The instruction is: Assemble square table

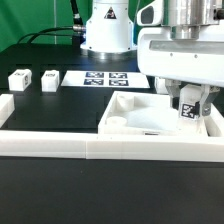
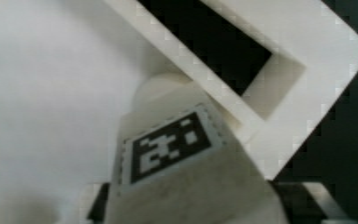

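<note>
The white square tabletop slab (image 1: 140, 118) lies on the black table at the exterior view's right, against the border bars. My gripper (image 1: 188, 103) is over the slab's near right corner, shut on a white tagged leg block (image 1: 188, 110) that it holds upright at the slab. In the wrist view the leg block (image 2: 172, 140) fills the middle with its tag facing the camera. It sits between my dark fingers (image 2: 105, 196), in my gripper (image 2: 202, 205), and the slab (image 2: 51, 90) lies beside it. Two more leg blocks (image 1: 18, 80) (image 1: 50, 77) stand at the far left.
White border bars (image 1: 100, 148) run along the front and up the right side (image 2: 274, 60). The marker board (image 1: 105, 77) lies behind the slab. The robot base (image 1: 105, 30) stands at the back centre.
</note>
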Robot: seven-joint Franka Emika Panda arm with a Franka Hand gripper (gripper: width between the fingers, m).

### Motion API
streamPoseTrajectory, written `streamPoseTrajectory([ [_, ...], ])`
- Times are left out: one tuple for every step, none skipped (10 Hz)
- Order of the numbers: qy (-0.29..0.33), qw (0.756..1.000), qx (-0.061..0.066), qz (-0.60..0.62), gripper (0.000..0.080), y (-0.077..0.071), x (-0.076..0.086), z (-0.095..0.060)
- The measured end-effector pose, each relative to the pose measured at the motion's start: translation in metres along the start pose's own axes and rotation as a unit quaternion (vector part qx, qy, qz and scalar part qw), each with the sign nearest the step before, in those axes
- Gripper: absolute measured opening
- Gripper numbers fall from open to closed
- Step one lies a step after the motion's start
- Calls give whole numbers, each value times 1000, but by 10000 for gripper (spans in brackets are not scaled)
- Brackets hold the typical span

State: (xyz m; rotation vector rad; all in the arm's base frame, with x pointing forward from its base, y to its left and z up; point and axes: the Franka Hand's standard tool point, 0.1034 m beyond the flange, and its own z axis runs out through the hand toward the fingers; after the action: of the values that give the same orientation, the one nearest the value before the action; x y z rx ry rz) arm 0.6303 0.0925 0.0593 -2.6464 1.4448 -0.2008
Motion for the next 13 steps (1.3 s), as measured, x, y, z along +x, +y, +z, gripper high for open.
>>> streamPoseTrajectory([
  [0, 1000, 0, -1, 343, 0, 0, 0],
  [0, 1000, 0, -1, 432, 0, 0, 0],
  [0, 1000, 0, -1, 561, 0, 0, 0],
  [0, 1000, 0, -1, 561, 0, 0, 0],
  [0, 1000, 0, -1, 633, 0, 0, 0],
  [0, 1000, 0, -1, 645, 0, 0, 0],
  [0, 1000, 0, -1, 648, 0, 0, 1],
  [0, 1000, 0, -1, 648, 0, 0, 1],
  [0, 1000, 0, -1, 649, 0, 0, 1],
  [0, 1000, 0, -1, 649, 0, 0, 1],
  [0, 1000, 0, -1, 649, 0, 0, 1],
  [0, 1000, 0, -1, 649, 0, 0, 1],
  [-1, 1000, 0, -6, 649, -1, 1, -1],
])
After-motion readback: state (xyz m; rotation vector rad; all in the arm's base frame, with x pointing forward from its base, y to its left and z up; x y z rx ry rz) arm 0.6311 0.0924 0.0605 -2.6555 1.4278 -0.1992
